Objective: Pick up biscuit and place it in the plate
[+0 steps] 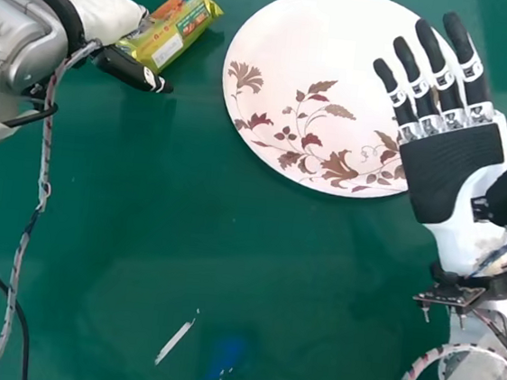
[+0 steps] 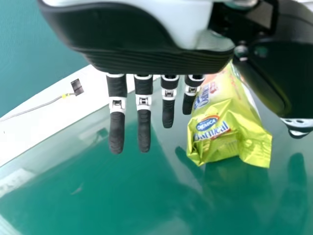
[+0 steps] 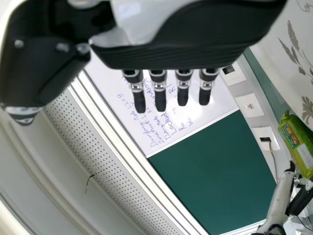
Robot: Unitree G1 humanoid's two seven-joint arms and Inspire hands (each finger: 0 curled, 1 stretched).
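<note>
The biscuit packet lies on the green table, to the left of the round plate and apart from it. It is placed a little slantwise, and its nearer end is just beside the left robot hand, of which the thumb passes along this end. In the left wrist view, the packet is between the thumb and the fingers of this robot hand. These fingers are straight and the space to the thumb is wide, so the packet is not gripped; if some part already touches it, I cannot tell.

The right robot hand is at the right side of the plate, with its palm upward and its fingers straight and a little spread. It holds nothing. Some of the fingertips are over the flat part of the plate, which has brown and dark red flowers and leaves.
</note>
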